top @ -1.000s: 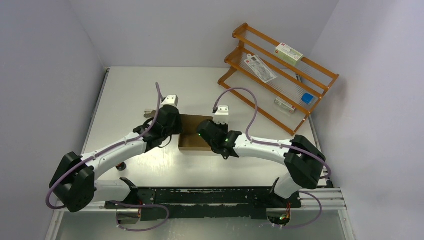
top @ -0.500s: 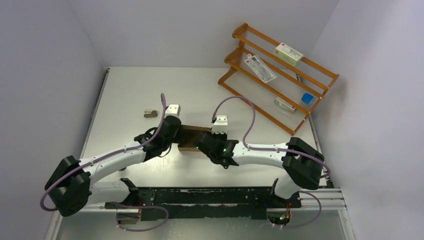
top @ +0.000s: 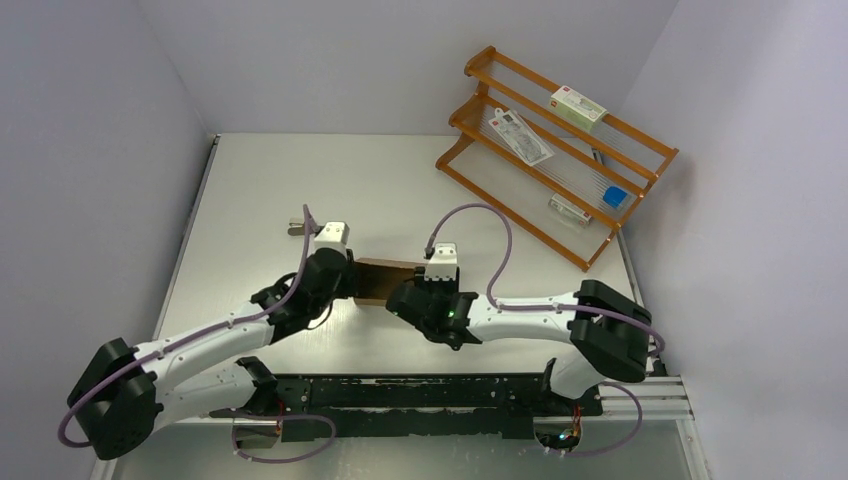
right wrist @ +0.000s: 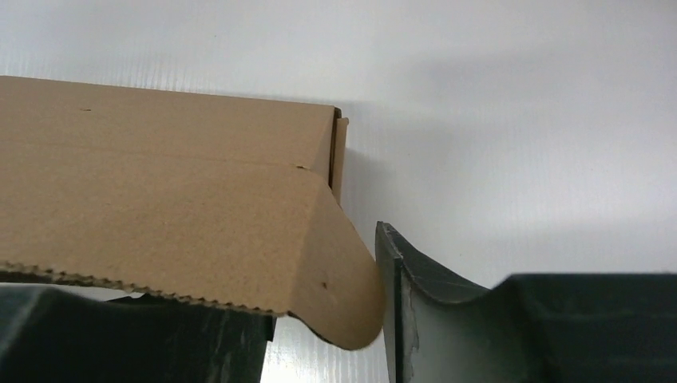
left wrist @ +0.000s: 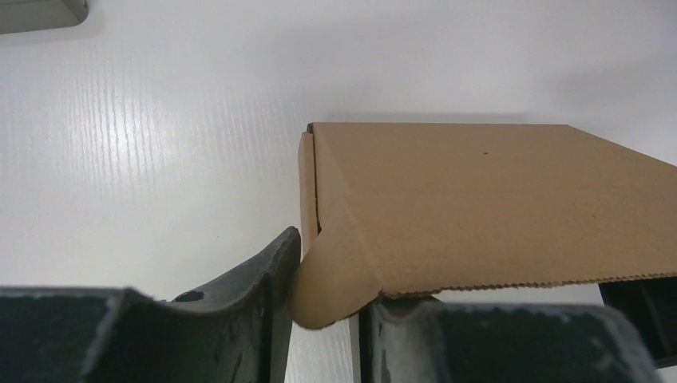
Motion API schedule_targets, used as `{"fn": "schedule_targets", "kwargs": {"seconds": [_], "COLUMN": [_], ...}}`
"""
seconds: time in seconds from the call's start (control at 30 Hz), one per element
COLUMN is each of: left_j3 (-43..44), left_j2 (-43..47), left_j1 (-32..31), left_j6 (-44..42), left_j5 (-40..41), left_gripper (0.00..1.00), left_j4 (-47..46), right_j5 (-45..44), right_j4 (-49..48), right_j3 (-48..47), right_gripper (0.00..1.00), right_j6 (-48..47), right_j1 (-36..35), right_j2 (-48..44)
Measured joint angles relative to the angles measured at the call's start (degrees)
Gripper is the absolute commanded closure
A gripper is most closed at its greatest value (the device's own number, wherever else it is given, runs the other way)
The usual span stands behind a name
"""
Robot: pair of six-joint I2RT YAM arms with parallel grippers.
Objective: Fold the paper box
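Both arms are moving toward the near side of the counter, releasing the paper box (top: 383,281). Left gripper (left wrist: 323,319) and right gripper (right wrist: 327,319) are each opening around a rounded flap; its inside is staying hidden

The paper box (top: 378,281) is plain brown cardboard, folded up into a small rectangular shape and lying on the white counter (top: 400,180) near its middle. Its lid panel (left wrist: 495,199) slopes over the body, apparently not fully shut, with a serrated front edge. Rounded flaps curve down at the two near corners (right wrist: 339,279).
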State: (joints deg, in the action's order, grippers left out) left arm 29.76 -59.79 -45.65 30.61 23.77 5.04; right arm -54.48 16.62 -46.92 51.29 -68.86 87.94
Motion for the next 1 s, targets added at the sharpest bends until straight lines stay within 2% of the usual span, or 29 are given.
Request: {"fn": "schedule_targets", "kwargs": {"seconds": [0.33,0.47,0.6,0.77,0.9,1.0], "left_j3": [-4.3,-5.4,-5.1,1.0,9.2,14.9], "left_j2": [11.1,16.5,22.7,25.1,21.0,16.2], "left_j1": [0.0,-0.1,-0.1,-0.1,-0.1,-0.1], "left_j6": [1.6,2.3,3.7,4.3,3.2,1.4], "left_j5": [-2.8,-4.9,-5.7,-4.6,-2.1,-0.5], "left_gripper": [0.43,0.16,0.04,0.03,0.04,0.07], "left_j4": [0.0,2.4,6.8,13.9,16.6,17.6], "right_j5": [1.9,5.6,10.8,13.3,12.7,13.9], "right_j4": [-0.4,-0.8,-0.5,2.7,5.8,6.8], "right_j3": [4.1,7.1,7.8,4.5,-1.3,-5.5], "right_gripper": [0.17,0.01,0.0,0.0,0.0,0.0], "right_j6": [-2.2,-4.8,-8.2,-11.6,-13.5,-15.1], "right_j1": [-1.4,-1.4,-1.4,-1.3,0.2,4.4], "right_j2": [-9.6,-17.2,-24.7,-30.2,-30.1,-28.3]}}
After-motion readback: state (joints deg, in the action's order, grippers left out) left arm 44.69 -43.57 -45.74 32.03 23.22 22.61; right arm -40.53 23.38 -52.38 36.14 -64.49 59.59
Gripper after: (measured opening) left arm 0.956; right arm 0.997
